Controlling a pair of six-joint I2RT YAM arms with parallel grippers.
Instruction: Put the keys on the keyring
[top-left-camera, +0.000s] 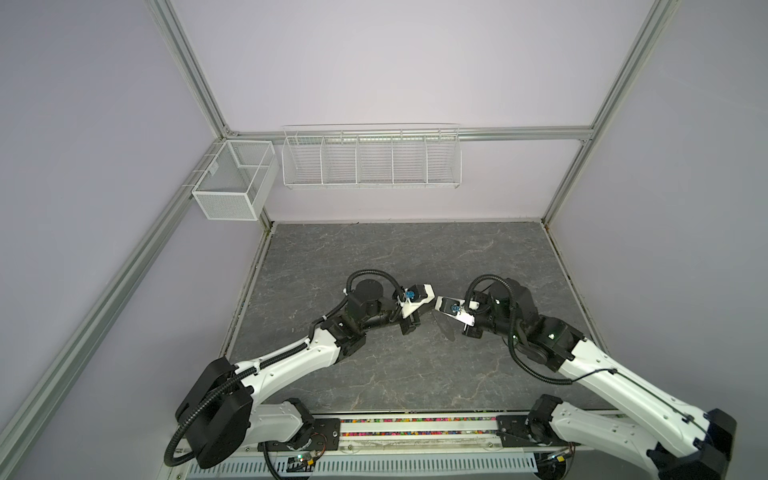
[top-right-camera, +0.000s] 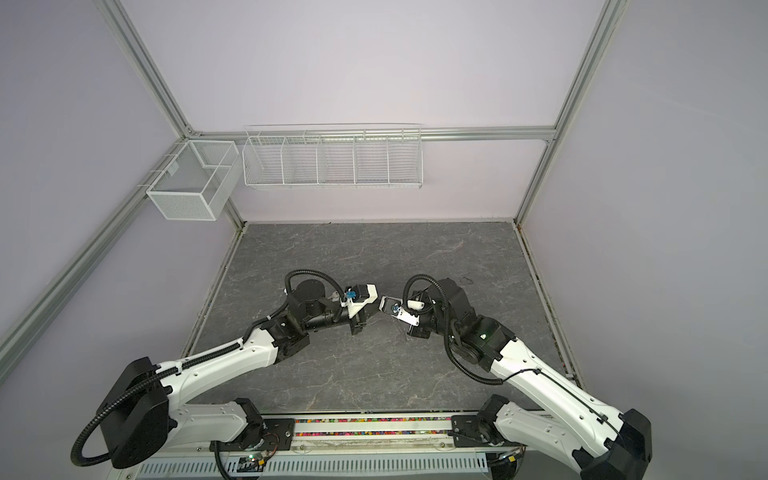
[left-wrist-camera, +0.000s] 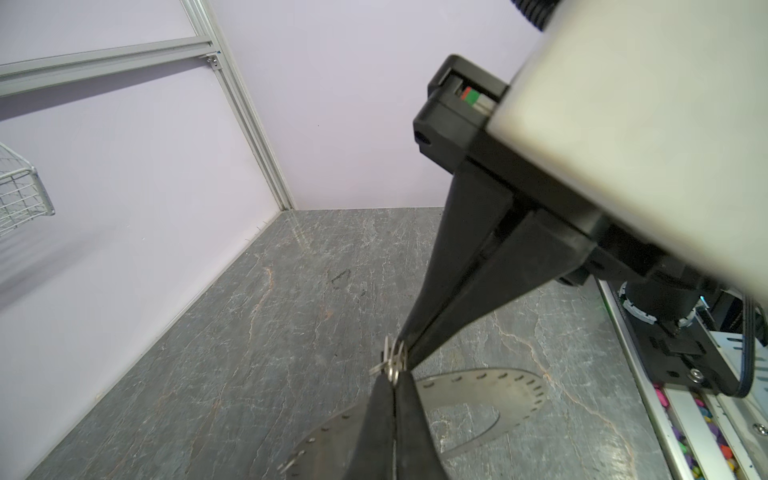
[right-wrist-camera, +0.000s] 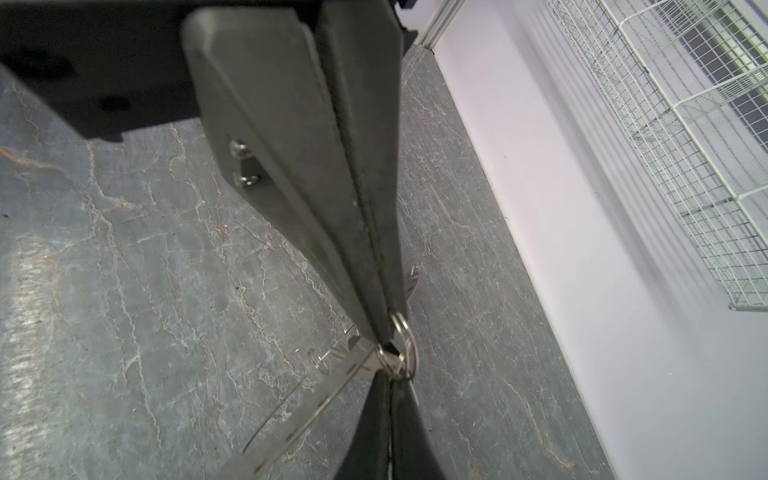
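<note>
**Pinching at the keyring's rim, both grippers tip to tip**

The keyring (left-wrist-camera: 490, 395) is held tilted above the table (left-wrist-camera: 249, 332) and appears edge-on from the right wrist. Whether its far edge rests on the table I cannot tell. The left gripper (left-wrist-camera: 392, 376) has its jaws pressed together at the keyring's rim, apparently clamped on the rim itself. The right gripper (right-wrist-camera: 383, 332) meets it at the same spot on the rim. Its jaws are also together, nipping a small wire ring (right-wrist-camera: 406, 338) that loops out just beside the rim.

The step in hand looks like working that wire ring through one of the small holes along the keyring's rim. The next move probably calls for a short, careful turn of the wire ring by the right gripper while the left holds the keyring steady. There is little room at the rim, and a slip could drop the wire ring.

Much is hard to read. It is unclear whether the wire ring already passes through a hole, since the fingertips cover the joint. Of the keys, only a toothed silver sliver, probably one key (right-wrist-camera: 412, 279), pokes out just beyond the rim behind a right finger. No tag shows, and the second key cannot be placed. In both top views the wrists cover the meeting point, and the keyring is only a dim patch.
</note>
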